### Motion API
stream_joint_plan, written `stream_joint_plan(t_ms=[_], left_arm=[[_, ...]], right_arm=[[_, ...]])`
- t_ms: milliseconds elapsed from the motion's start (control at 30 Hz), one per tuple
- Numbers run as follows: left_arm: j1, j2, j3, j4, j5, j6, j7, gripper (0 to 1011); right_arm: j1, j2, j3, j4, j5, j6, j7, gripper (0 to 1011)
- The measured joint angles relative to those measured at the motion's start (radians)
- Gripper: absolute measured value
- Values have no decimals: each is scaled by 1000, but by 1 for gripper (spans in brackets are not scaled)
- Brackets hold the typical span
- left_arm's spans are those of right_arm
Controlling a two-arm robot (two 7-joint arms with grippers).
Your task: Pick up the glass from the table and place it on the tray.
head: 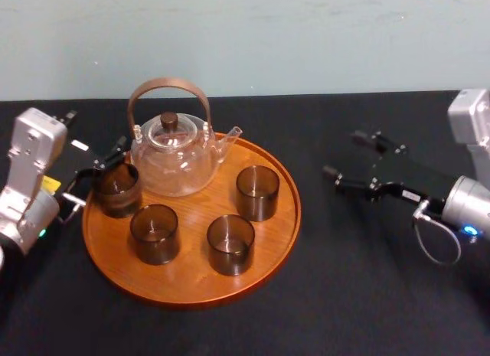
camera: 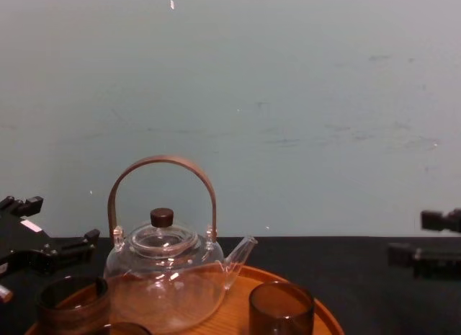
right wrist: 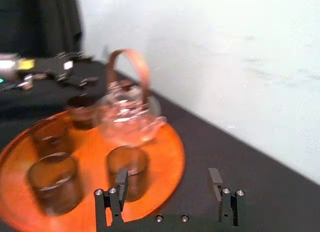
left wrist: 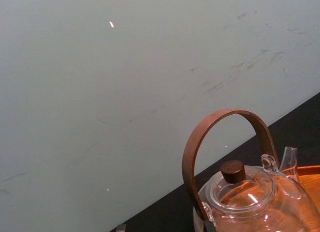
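Left gripper (head: pixel 92 180): I see it at the tray's left edge, low over the table, pointing in toward the tray.
Left jaws: spread apart, with nothing clamped between them.
Leftmost glass (head: pixel 116 189): it stands upright on the tray just inside the left rim, right at the left gripper's fingertips. I cannot tell whether a finger touches it.
Tray (head: pixel 187 278): one. It is round, orange-brown wood with a low raised rim, and lies flat on the table left of centre in my head view.
Glasses: I count four, all dark and smoky, all upright, all on the tray.
Front-left glass (head: pixel 155 233): near the tray's front, just beside the leftmost glass and apart from it.
Front-right glass (head: pixel 230 244): near the front rim, beside the front-left glass with a gap between them.
Right glass (head: pixel 257 192): farther back on the tray's right side, below the teapot's spout.
Teapot (head: pixel 172 153): one, of clear glass with an arched brown handle and a dark knob on its lid. It stands at the back of the tray with its spout pointing right, and the leftmost glass is just beside its left flank.
Table (head: pixel 367 295): covered in black, running back to a pale wall (head: pixel 306 34).
Right gripper (head: pixel 351 157): well to the right of the tray, above the bare black table, pointing toward the tray.
Right jaws: wide open, holding nothing and touching nothing. In my right wrist view the two fingers (right wrist: pixel 117 187) stand far apart.
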Motion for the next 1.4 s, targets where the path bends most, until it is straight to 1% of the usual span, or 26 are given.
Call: stream_joint_plan(t_ms=[67, 167, 200, 300, 433, 567, 633, 733, 767, 833, 1067, 1267, 1400], left_arm=[[0, 0, 0, 0, 0, 0, 0, 1001], [0, 0, 0, 0, 0, 0, 0, 1001], [0, 0, 0, 0, 0, 0, 0, 1001], [0, 0, 0, 0, 0, 0, 0, 1001], [0, 0, 0, 0, 0, 0, 0, 1001], [0, 0, 0, 0, 0, 0, 0, 1001], [0, 0, 0, 0, 0, 0, 0, 1001], [0, 0, 0, 0, 0, 0, 0, 1002], [0, 0, 0, 0, 0, 0, 0, 1002], [0, 0, 0, 0, 0, 0, 0, 1001], [0, 0, 0, 0, 0, 0, 0, 1001], [0, 0, 0, 0, 0, 0, 0, 1001], [0, 0, 0, 0, 0, 0, 0, 1001]], right_arm=[[-32, -12, 36, -19, -5, -14, -68, 1002], [-52, -24, 58, -30, -19, -25, -118, 1002], [-65, -33, 71, -35, -31, -34, -149, 1002], [-81, -45, 88, -40, -52, -49, -193, 1002], [-109, -69, 110, -45, -94, -70, -263, 1003], [-128, -87, 123, -41, -120, -78, -298, 1002], [-131, -90, 125, -39, -124, -79, -301, 1002], [-138, -104, 129, -26, -139, -86, -309, 1002], [-138, -104, 129, -26, -139, -86, -309, 1002], [-141, -116, 132, -13, -143, -90, -311, 1002], [-139, -141, 141, 15, -147, -96, -295, 1003], [-137, -155, 150, 22, -156, -92, -290, 1002], [-137, -155, 150, 23, -157, -90, -290, 1002]])
